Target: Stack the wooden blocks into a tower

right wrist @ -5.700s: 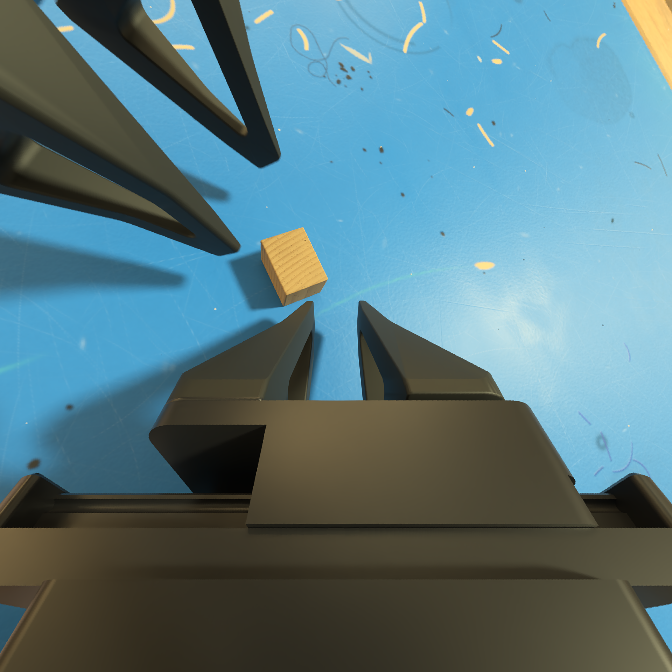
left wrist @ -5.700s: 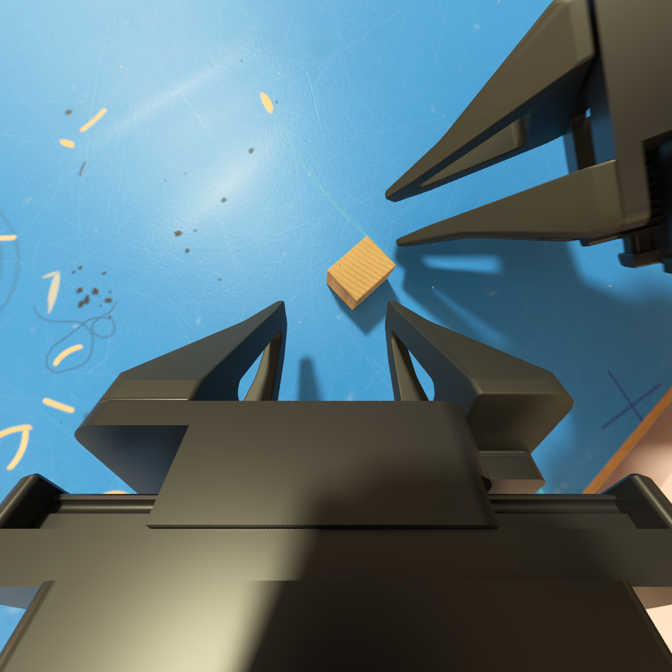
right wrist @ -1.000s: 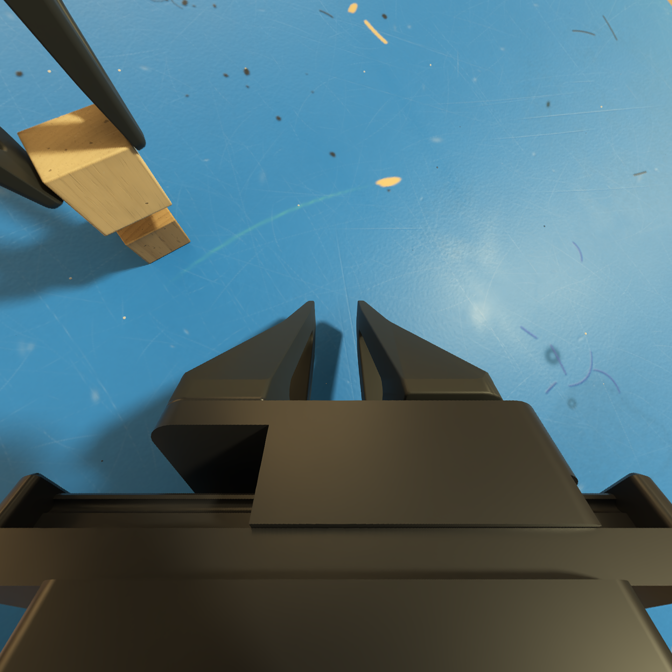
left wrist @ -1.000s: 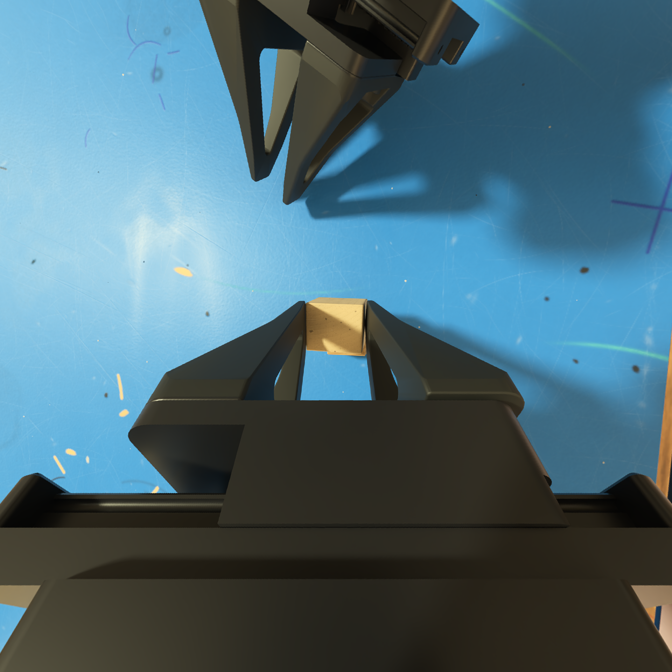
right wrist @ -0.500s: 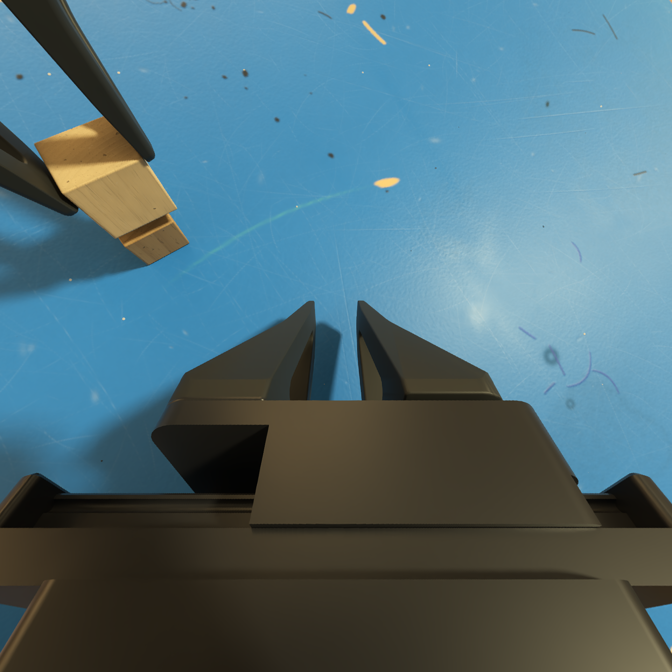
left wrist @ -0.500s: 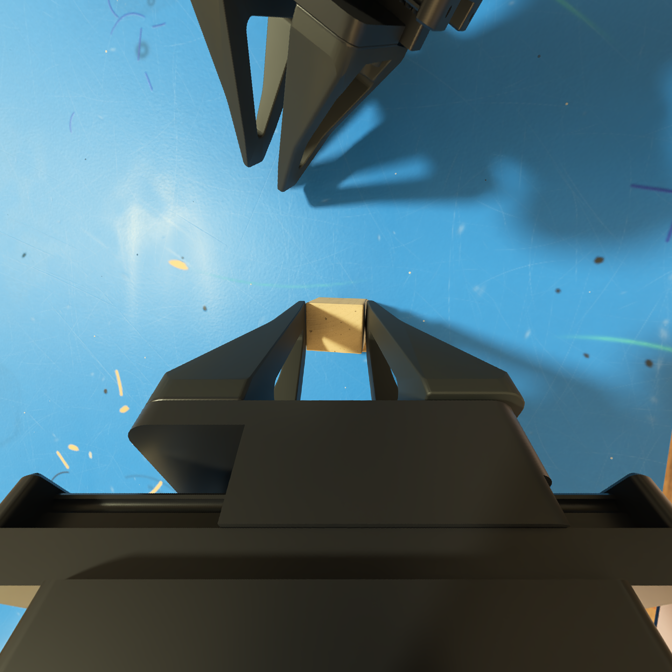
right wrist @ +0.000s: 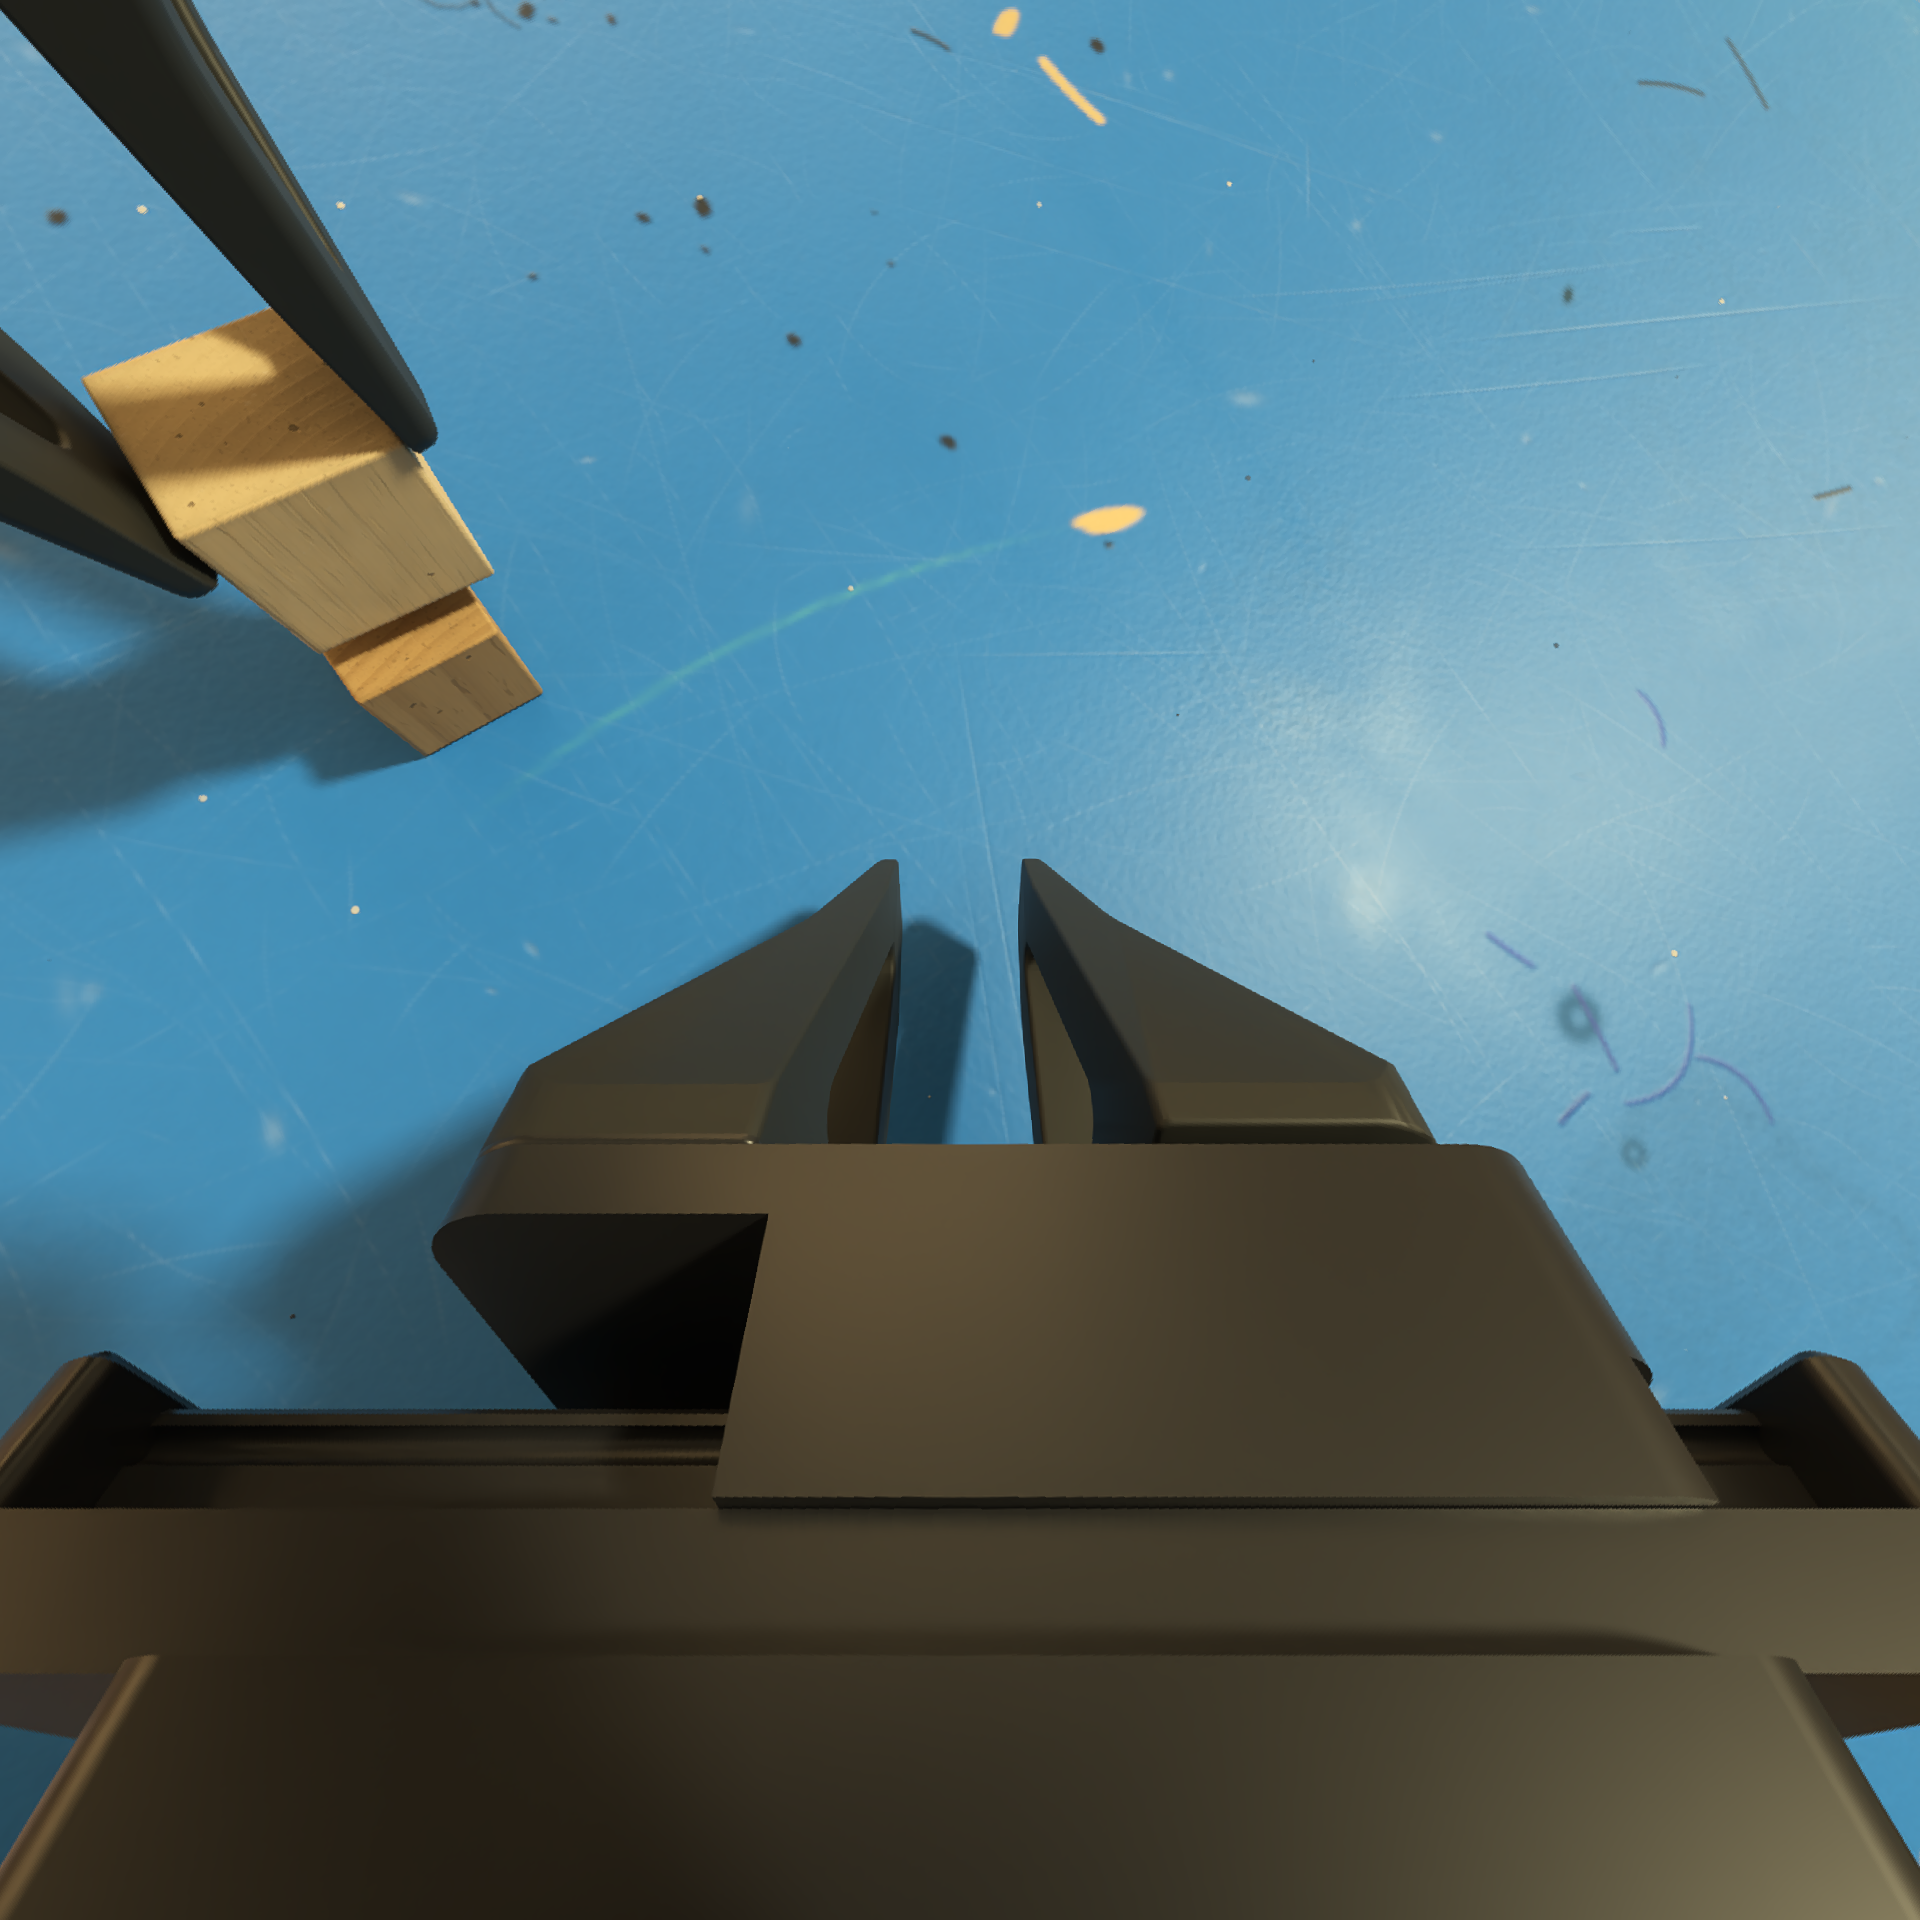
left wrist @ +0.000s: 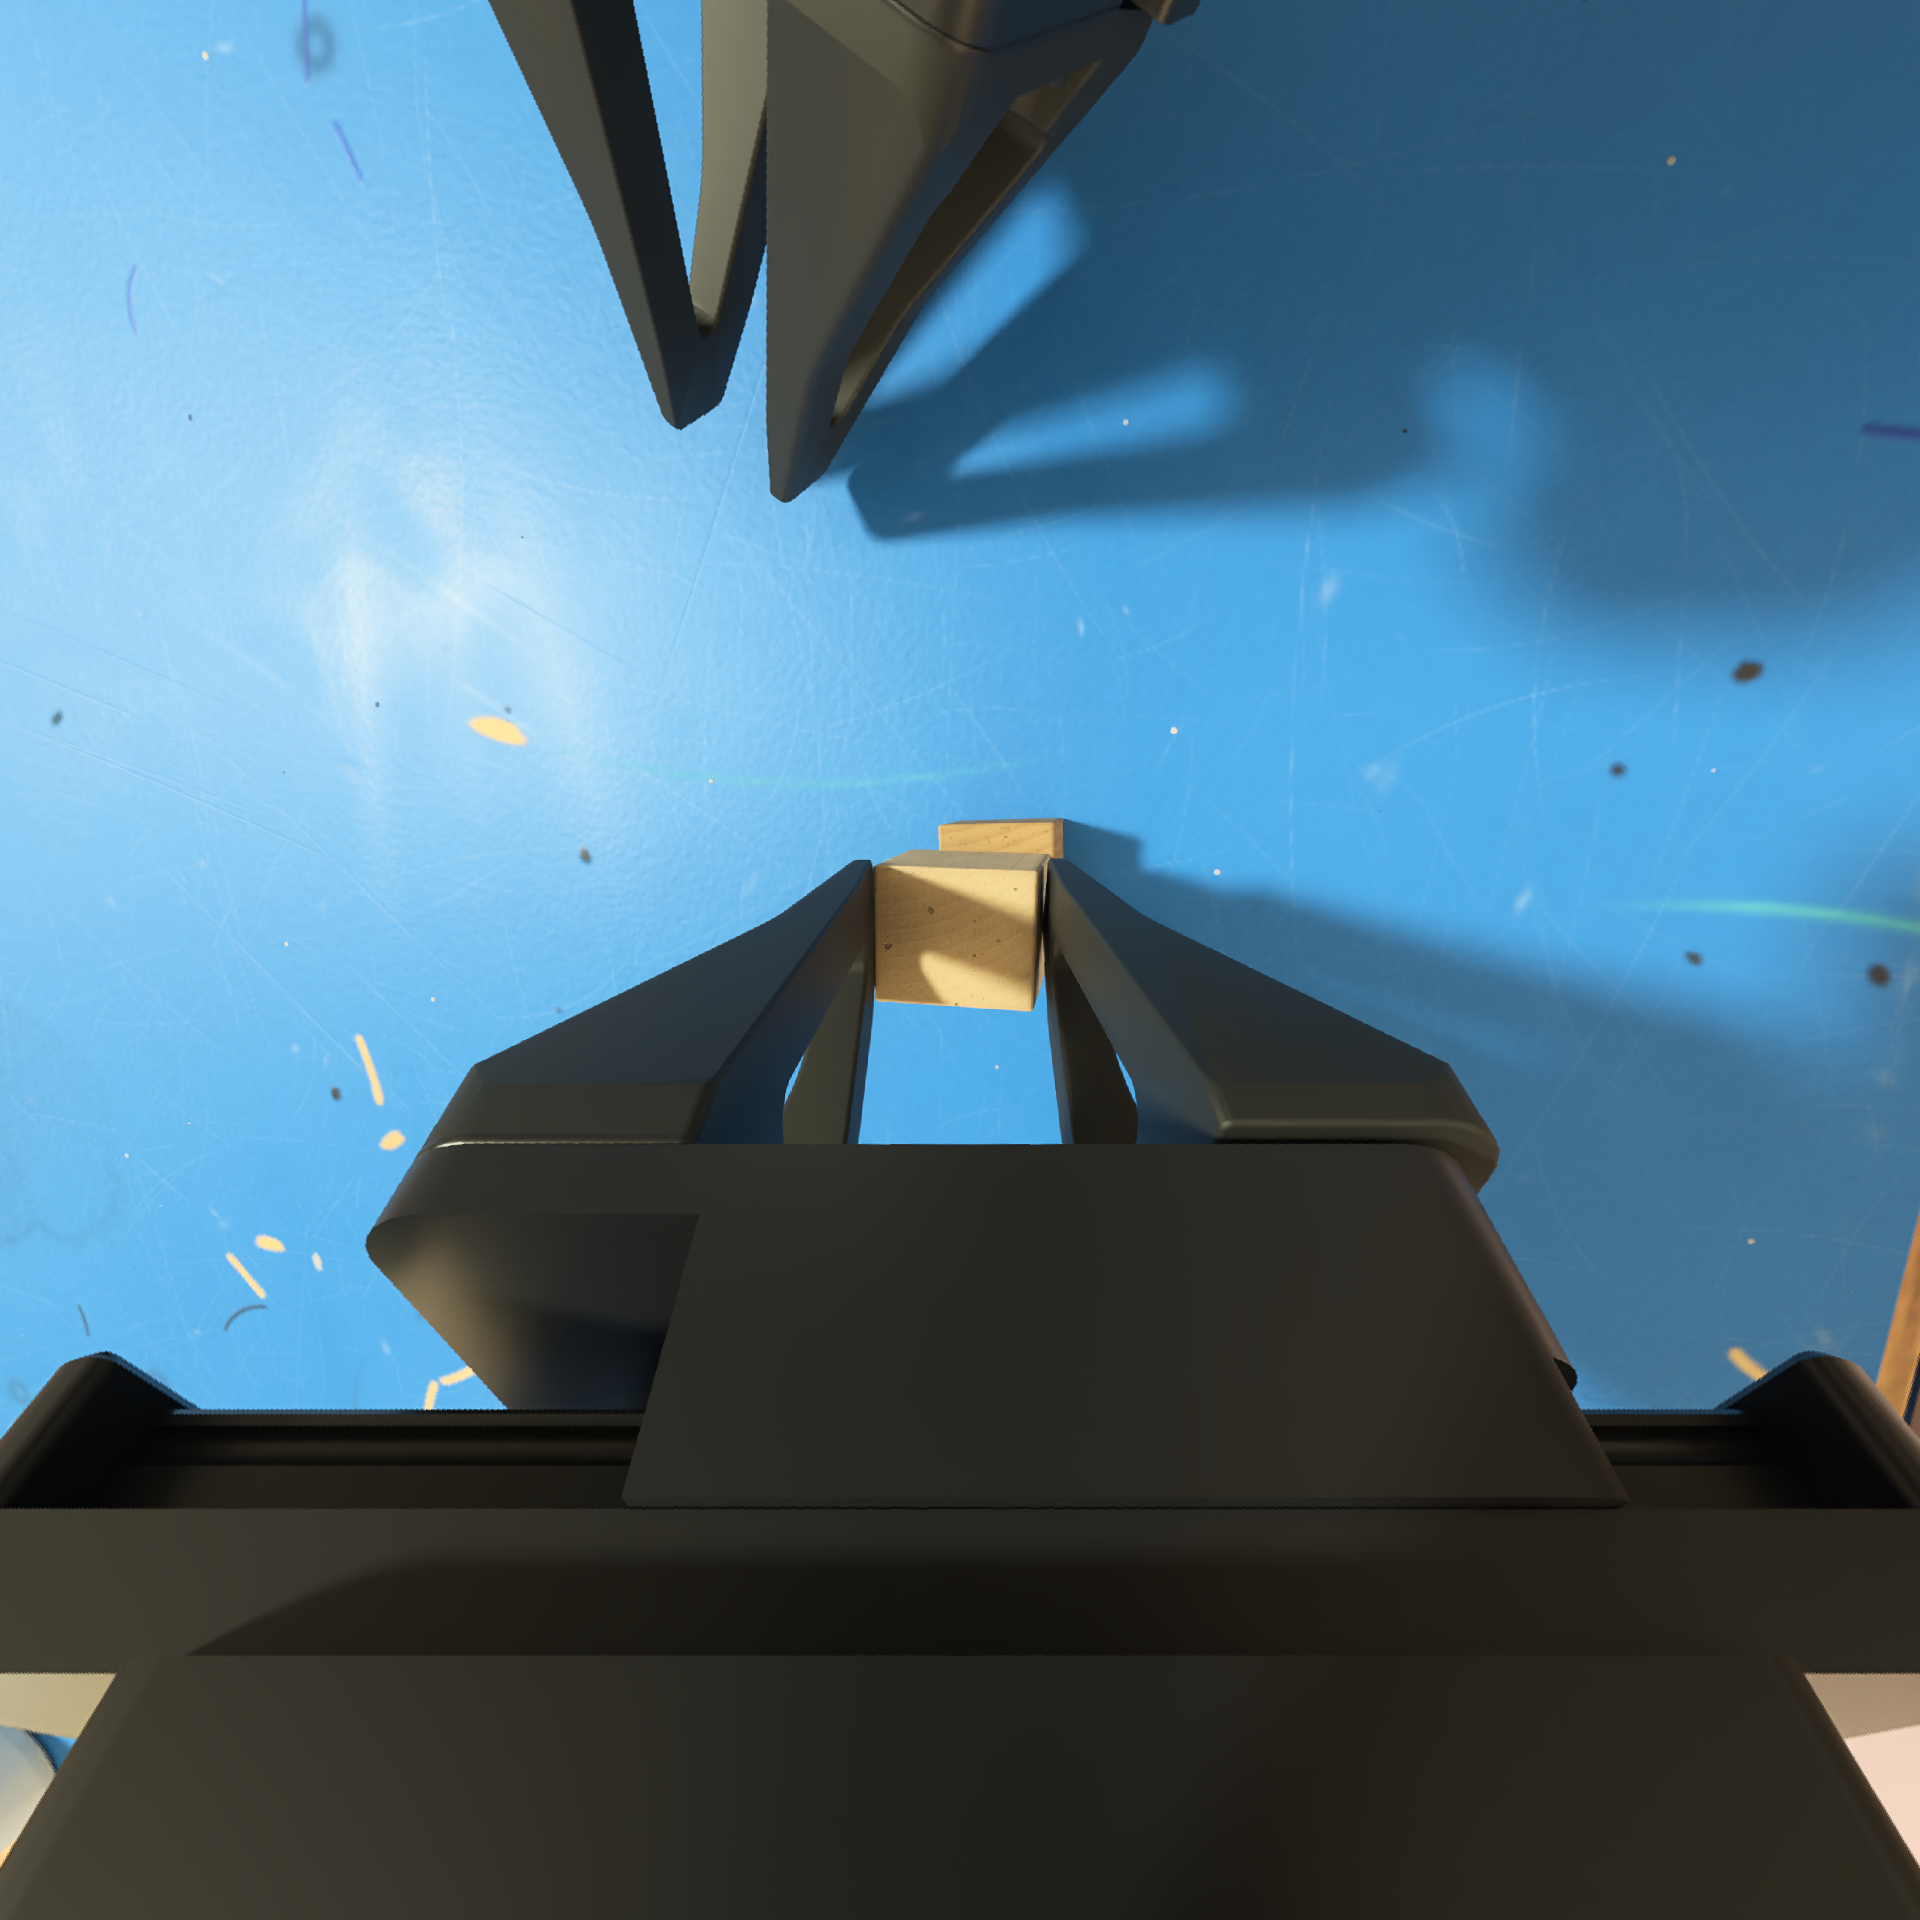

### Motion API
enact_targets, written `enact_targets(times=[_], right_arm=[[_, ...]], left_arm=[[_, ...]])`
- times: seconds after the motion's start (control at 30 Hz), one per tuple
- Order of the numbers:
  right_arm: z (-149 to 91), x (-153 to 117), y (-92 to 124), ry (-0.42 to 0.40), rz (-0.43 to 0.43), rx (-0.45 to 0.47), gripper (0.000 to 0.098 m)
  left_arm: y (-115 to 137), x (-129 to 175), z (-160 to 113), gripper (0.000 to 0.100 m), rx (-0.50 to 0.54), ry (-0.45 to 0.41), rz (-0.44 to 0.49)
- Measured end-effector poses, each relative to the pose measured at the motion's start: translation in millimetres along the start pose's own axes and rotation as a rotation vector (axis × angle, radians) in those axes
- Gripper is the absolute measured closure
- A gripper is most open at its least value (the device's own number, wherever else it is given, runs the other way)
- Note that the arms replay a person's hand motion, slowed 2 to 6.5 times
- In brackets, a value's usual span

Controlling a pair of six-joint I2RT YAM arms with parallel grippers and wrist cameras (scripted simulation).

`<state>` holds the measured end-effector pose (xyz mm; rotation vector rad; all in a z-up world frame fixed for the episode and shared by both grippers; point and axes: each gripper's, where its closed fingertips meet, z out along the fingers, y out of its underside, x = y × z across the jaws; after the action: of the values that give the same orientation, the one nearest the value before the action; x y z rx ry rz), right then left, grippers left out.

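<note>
My left gripper (left wrist: pixel 958 868) is shut on a light wooden block (left wrist: pixel 956 935), gripped by its two sides. A second wooden block (left wrist: pixel 1003 836) lies on the blue mat right beneath it, and its far edge peeks out past the held one. In the right wrist view the held block (right wrist: pixel 301 488) sits on or just above the lower block (right wrist: pixel 436 675), slightly offset, with the left gripper (right wrist: pixel 307 509) still clamped on it. My right gripper (right wrist: pixel 959 862) is partly open and empty, off to the side above the mat. It also shows in the left wrist view (left wrist: pixel 732 457).
The blue mat (right wrist: pixel 1351 520) is scratched and flecked with small yellow and dark marks. A wooden table edge (left wrist: pixel 1901 1330) runs along the far right of the left wrist view.
My left gripper has come down with its block onto the block on the mat, whose far edge now shows past the held one. The right gripper has stayed put.
</note>
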<state>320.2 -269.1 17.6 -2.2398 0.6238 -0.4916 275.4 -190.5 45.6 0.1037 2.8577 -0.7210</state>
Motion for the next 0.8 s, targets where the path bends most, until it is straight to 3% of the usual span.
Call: enact_targets(times=[0.8], right_arm=[[0.3, 0.0, -0.6, 0.001, -0.003, 0.001, 0.0787]], left_arm=[[-2.2, 2.4, -0.3, 0.073, -0.007, -0.004, -0.033]])
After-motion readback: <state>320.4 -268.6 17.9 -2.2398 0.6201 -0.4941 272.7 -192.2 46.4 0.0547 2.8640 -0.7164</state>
